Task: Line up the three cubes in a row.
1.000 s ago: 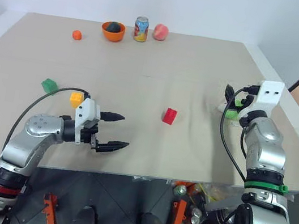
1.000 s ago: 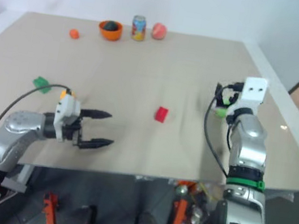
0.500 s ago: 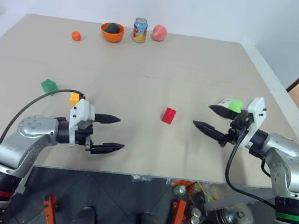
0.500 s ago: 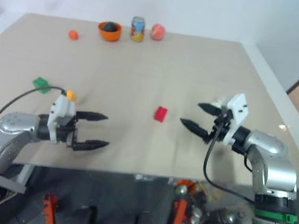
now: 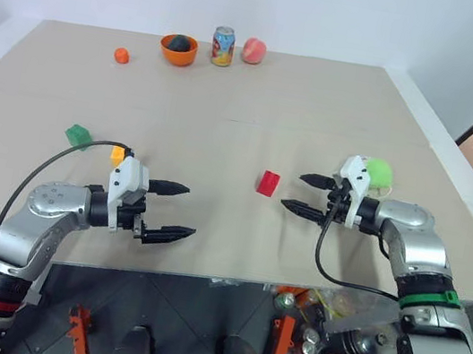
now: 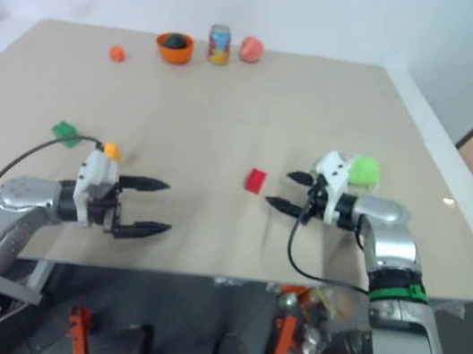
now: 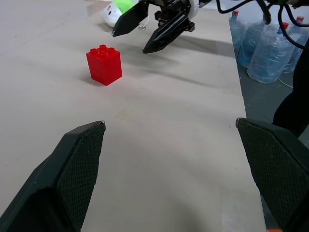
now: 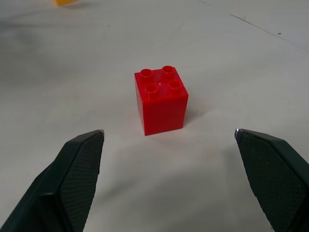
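Swinging down and inward from the tabletop's point(image 5: 259, 99) right edge, the right end effector point(image 5: 304, 194) now pointed, fingers wide, at the red cube point(image 5: 268, 182) just beside it. Left end effector point(image 5: 174, 212) hovered wide and empty near the yellow cube point(image 5: 117, 155); green cube point(image 5: 78, 135) lay further left. Closing off-centre could tip or push the red cube away

A glossy red studded plastic cube point(image 8: 161, 100) sits on the plain beige bench point(image 5: 259, 99). Also there: a green plastic cube point(image 5: 78, 135), a yellow-orange plastic cube point(image 5: 117, 155), an orange bowl point(image 5: 178, 49) and a lime-green and white plush toy point(image 5: 376, 174). Both end effectors have black fingers point(image 7: 79, 166).
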Robot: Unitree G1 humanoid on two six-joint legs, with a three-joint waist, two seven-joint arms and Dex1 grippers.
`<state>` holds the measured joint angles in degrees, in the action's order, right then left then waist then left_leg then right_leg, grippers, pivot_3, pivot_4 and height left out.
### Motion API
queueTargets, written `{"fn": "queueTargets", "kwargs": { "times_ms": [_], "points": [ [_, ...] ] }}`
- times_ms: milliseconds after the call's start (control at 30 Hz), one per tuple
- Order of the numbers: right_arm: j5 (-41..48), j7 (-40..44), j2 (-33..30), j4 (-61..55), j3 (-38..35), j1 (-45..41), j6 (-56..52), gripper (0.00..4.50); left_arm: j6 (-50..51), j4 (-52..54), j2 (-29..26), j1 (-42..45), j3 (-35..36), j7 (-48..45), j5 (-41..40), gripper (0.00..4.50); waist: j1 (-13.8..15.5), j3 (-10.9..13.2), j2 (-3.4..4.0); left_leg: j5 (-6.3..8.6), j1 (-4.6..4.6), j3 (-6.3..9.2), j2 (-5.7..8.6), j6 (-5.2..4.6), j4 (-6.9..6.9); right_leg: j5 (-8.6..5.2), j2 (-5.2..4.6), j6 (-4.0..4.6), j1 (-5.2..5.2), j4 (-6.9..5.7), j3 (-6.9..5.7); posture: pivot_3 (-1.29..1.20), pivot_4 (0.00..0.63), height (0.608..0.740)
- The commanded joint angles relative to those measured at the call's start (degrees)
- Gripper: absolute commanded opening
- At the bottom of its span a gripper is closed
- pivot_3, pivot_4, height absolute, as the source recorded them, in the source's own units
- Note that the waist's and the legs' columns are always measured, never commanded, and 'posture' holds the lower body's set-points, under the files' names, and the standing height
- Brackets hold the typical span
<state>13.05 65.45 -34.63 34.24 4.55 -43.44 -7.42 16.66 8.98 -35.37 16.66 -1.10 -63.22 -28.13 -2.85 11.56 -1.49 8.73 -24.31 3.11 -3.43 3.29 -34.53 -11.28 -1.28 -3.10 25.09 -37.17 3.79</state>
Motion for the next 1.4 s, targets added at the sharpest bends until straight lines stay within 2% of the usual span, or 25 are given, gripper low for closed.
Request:
{"fn": "queueTargets", "kwargs": {
  "times_ms": [33,733,833,1067,1233,1400],
  "points": [
    [-1.8,2.2,1.0,4.4,0.4,-3.6,3.5,4.48,-0.1,2.6,-1.0,-0.3,2.1,0.4,-0.9,4.5,0.0,0.0,0.0,0.0,0.0,0.0,0.0,0.0,0.0,0.0,0.0,0.0,0.0,0.0,0.0,0.0,0.15,0.74],
    [-10.0,2.3,8.5,26.3,1.3,-14.9,13.5,4.48,0.6,5.3,-2.6,-3.3,5.2,0.8,-3.5,4.5,-0.4,0.0,0.0,0.0,0.0,0.0,0.0,0.0,0.03,0.01,0.0,-0.01,0.0,0.0,0.01,0.0,0.15,0.74],
    [-10.6,2.4,8.9,27.9,1.2,-15.4,14.0,3.64,-0.2,5.1,-1.9,-2.8,5.8,1.3,-3.9,4.5,-0.5,0.0,0.0,0.0,0.0,0.01,0.0,0.0,0.03,0.01,0.0,-0.02,-0.01,0.0,0.01,0.0,0.15,0.74],
    [-11.1,2.6,9.5,29.5,0.8,-15.7,15.0,1.24,0.0,5.7,-0.7,-2.3,4.8,2.2,-4.5,4.5,-0.5,0.0,0.0,0.0,0.01,0.01,0.0,0.0,0.03,0.02,0.0,-0.02,-0.01,0.0,0.01,0.0,0.15,0.74],
    [-11.0,3.6,9.0,28.7,0.7,-14.9,14.8,1.18,-0.5,4.7,0.0,-1.9,4.0,0.1,-5.0,4.5,-0.5,0.0,0.0,0.0,0.01,0.01,0.0,0.0,0.03,0.03,0.0,-0.03,-0.03,-0.01,0.01,0.0,0.15,0.74],
    [-8.1,14.1,6.1,18.9,1.1,-10.2,10.4,1.18,-2.8,-1.5,-1.7,0.5,4.3,-6.6,-4.3,4.5,-0.4,0.0,0.01,0.0,0.01,0.02,0.0,0.0,0.03,0.03,0.02,-0.04,-0.03,-0.01,0.0,0.0,0.15,0.74]
  ]
}}
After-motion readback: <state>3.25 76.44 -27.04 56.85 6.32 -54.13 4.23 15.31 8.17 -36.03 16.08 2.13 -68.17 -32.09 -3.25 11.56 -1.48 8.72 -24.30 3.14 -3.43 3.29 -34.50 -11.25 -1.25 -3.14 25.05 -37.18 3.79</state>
